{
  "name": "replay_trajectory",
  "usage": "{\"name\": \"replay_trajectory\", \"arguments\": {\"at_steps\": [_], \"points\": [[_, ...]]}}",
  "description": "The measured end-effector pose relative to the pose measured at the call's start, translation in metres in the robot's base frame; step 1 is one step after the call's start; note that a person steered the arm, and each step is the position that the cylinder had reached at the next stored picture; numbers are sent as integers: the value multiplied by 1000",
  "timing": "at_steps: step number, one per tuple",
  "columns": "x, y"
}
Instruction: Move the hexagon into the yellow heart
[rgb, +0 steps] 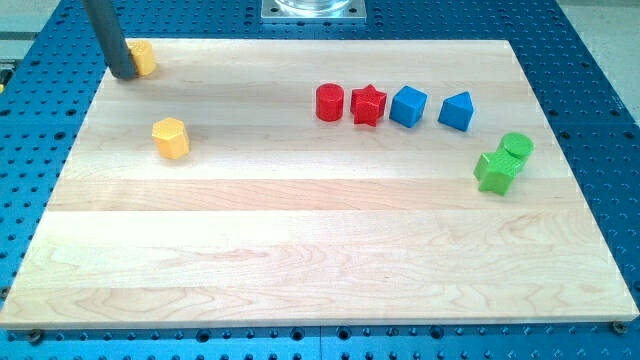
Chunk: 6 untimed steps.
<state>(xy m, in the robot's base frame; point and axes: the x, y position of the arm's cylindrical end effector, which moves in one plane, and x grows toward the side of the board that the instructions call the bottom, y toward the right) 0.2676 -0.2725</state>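
A wooden board (320, 260) lies on a blue perforated table. The rod's bare tip (124, 74), holding nothing, touches the yellow heart (143, 57) at the board's top-left corner. The yellow hexagon (171, 138) sits below and right of the heart, apart from it.

Lab test bench: pale wooden worktop (300, 260) on blue perforated metal base plate (590, 60), metal mount (313, 10) at view's top, small coloured plastic blocks laid out.

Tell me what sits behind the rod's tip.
Behind my tip a yellow block peeks out at the board's top-left corner; the rod covers its left part, so its shape is unclear.
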Motion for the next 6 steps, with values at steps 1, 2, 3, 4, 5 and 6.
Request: {"name": "replay_trajectory", "arguments": {"at_steps": [1, 2, 3, 4, 5, 6], "points": [[3, 13], [-8, 53], [-2, 63], [69, 90], [150, 93], [151, 129]]}}
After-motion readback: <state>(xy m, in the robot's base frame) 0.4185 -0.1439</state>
